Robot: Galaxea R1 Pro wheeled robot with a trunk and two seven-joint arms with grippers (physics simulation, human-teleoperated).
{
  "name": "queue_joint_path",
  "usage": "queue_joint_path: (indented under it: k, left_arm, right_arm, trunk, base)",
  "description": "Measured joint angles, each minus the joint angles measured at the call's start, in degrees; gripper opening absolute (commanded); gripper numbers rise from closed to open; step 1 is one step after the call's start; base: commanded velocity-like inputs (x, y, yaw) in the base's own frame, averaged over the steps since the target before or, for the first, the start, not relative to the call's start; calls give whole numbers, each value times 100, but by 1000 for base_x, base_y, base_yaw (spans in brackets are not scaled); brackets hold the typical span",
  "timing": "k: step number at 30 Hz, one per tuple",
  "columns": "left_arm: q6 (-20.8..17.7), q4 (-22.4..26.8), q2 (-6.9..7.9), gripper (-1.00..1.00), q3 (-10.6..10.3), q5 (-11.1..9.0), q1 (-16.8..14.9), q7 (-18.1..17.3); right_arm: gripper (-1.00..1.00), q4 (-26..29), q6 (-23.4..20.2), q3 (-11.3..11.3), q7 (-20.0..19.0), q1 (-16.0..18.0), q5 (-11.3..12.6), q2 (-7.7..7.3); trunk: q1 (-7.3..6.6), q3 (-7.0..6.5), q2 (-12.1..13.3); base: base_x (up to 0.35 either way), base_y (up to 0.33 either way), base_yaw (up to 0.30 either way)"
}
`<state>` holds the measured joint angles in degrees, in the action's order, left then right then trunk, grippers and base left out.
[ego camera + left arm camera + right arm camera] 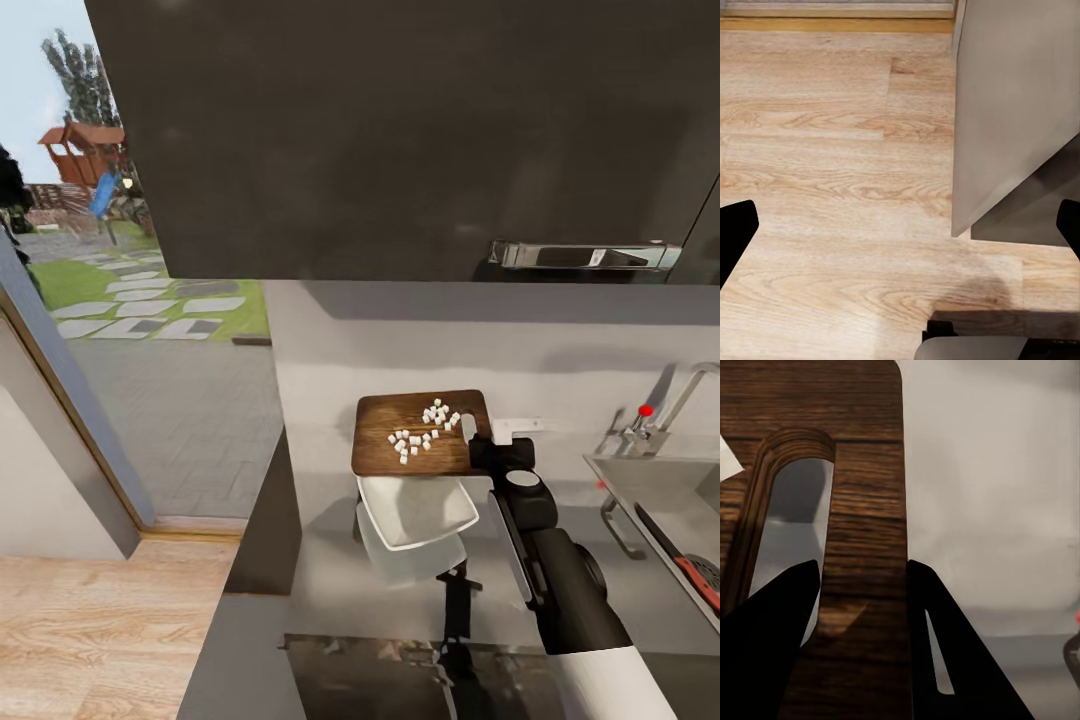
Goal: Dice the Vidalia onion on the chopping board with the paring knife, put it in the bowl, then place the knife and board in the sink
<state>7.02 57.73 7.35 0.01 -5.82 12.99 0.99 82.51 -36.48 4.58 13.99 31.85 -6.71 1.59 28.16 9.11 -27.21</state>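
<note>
The brown chopping board is held level at the back of the grey countertop, with several white diced onion cubes lying on it. My right gripper is shut on the board's right edge; in the right wrist view its fingers pinch the wooden strip beside the handle hole. The white bowl sits just in front of the board, its far rim under the board's near edge. The paring knife lies in the sink. My left gripper hangs open over the wooden floor.
A chrome tap with a red-tipped lever stands behind the sink. Dark upper cabinets with a steel handle hang over the counter. The counter ends at the left beside an open doorway to a garden; wooden floor lies below.
</note>
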Motion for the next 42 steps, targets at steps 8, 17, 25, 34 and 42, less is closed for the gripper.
queue_joint_path:
  k: [8, 17, 25, 34, 42]
  left_arm:
    - [0, -13, 0, 100, 0, 0, 0, -2]
    - [0, -21, 0, 100, 0, 0, 0, -1]
    - [0, -22, 0, 100, 0, 0, 0, -1]
    - [0, -15, 0, 100, 0, 0, 0, -2]
    - [0, -14, 0, 100, 0, 0, 0, 1]
  right_arm:
    - [-100, -46, 226, 0, -23, 0, 11, -12]
    - [-100, -59, 252, -4, -41, 0, 9, -24]
    - [-100, -154, 529, -9, -49, 0, 13, -36]
    - [-100, -212, 672, -10, -51, 0, 14, -53]
    - [-100, -329, 813, -25, -52, 0, -2, -70]
  trunk:
    - [0, 0, 0]
    - [0, 0, 0]
    - [0, 0, 0]
    - [0, 0, 0]
    - [0, 0, 0]
  base:
    - [0, 0, 0]
    - [0, 0, 0]
    - [0, 0, 0]
    - [0, 0, 0]
    - [0, 0, 0]
